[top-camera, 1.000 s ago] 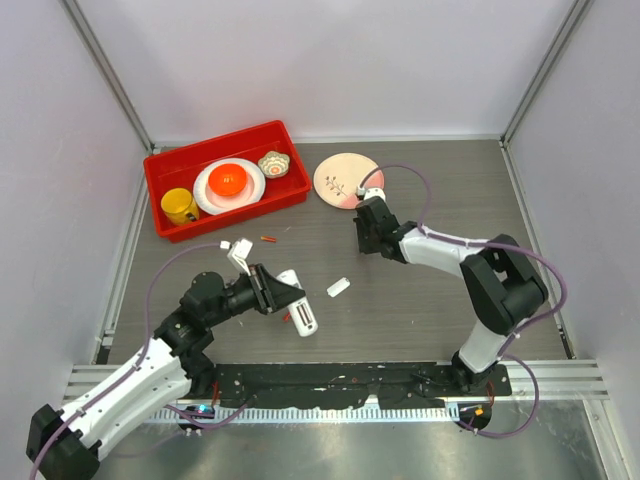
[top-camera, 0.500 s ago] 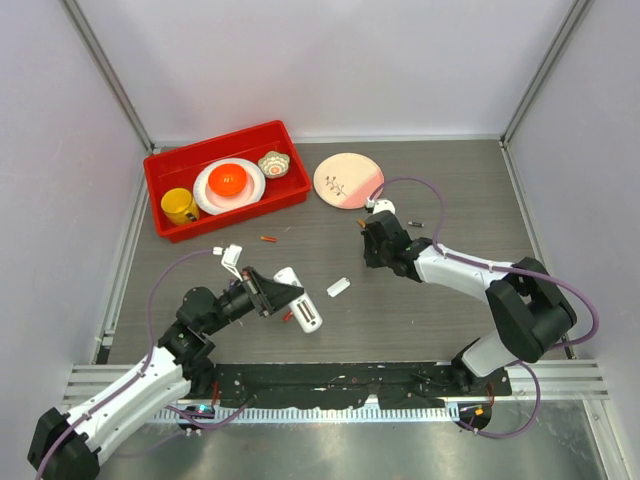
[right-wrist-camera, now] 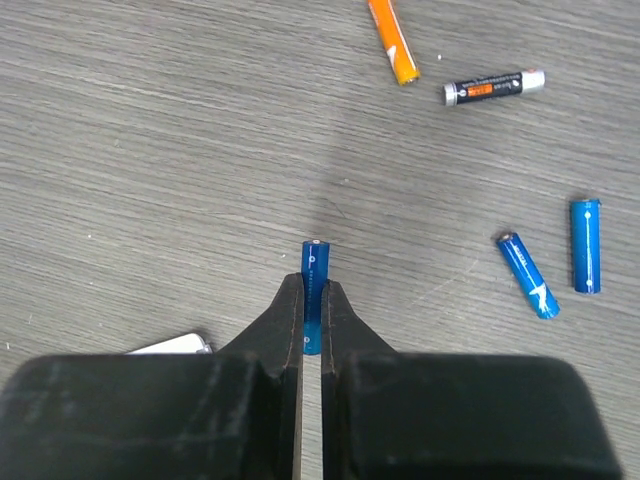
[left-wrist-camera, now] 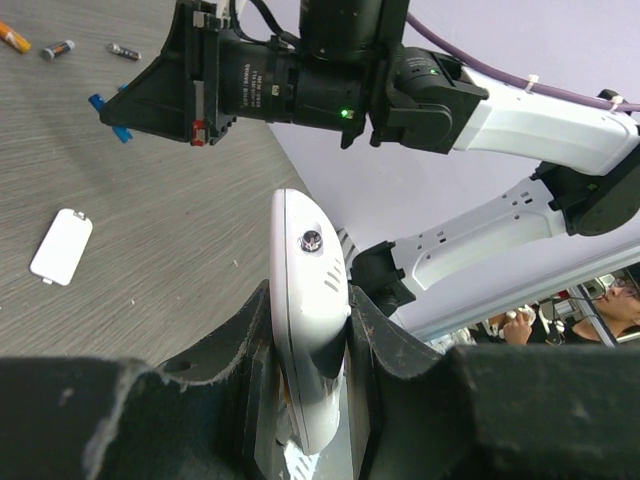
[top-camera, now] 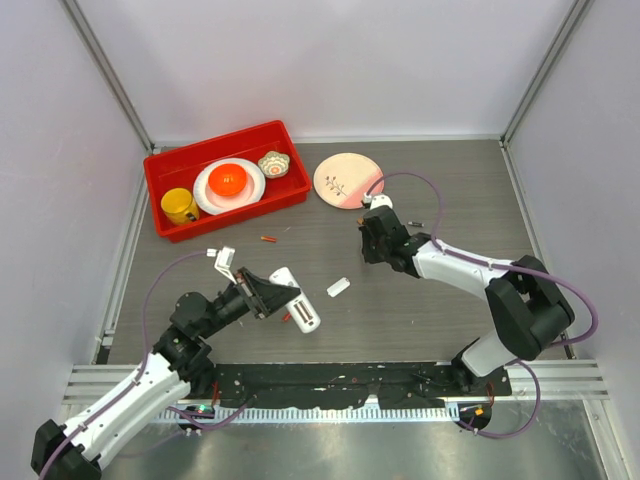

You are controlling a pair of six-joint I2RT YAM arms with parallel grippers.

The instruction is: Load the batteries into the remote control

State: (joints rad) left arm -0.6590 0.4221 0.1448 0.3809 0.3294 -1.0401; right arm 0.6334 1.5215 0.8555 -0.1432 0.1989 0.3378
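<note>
Right gripper [right-wrist-camera: 312, 292] clenched on blue battery [right-wrist-camera: 314, 258]; tip protrudes past fingertips [right-wrist-camera: 288, 310] toward 12 o'clock. Left gripper [left-wrist-camera: 312, 305] clamps remote control [left-wrist-camera: 305, 240] between both fingers [left-wrist-camera: 245, 345].

table [right-wrist-camera: 150, 150]: matt grey wood-grain laminate, fine streaks. remote control [left-wrist-camera: 305, 300]: smooth glossy white plastic, 1 small metal screw [left-wrist-camera: 312, 240]. loose cover [left-wrist-camera: 61, 246]: same white plastic. blue battery [right-wrist-camera: 313, 275]: shiny wrap, metal tip. right gripper fingers [right-wrist-camera: 285, 330]: matt black plastic, slightly rough edges. red bin [top-camera: 293, 183]: glossy plastic.
</note>
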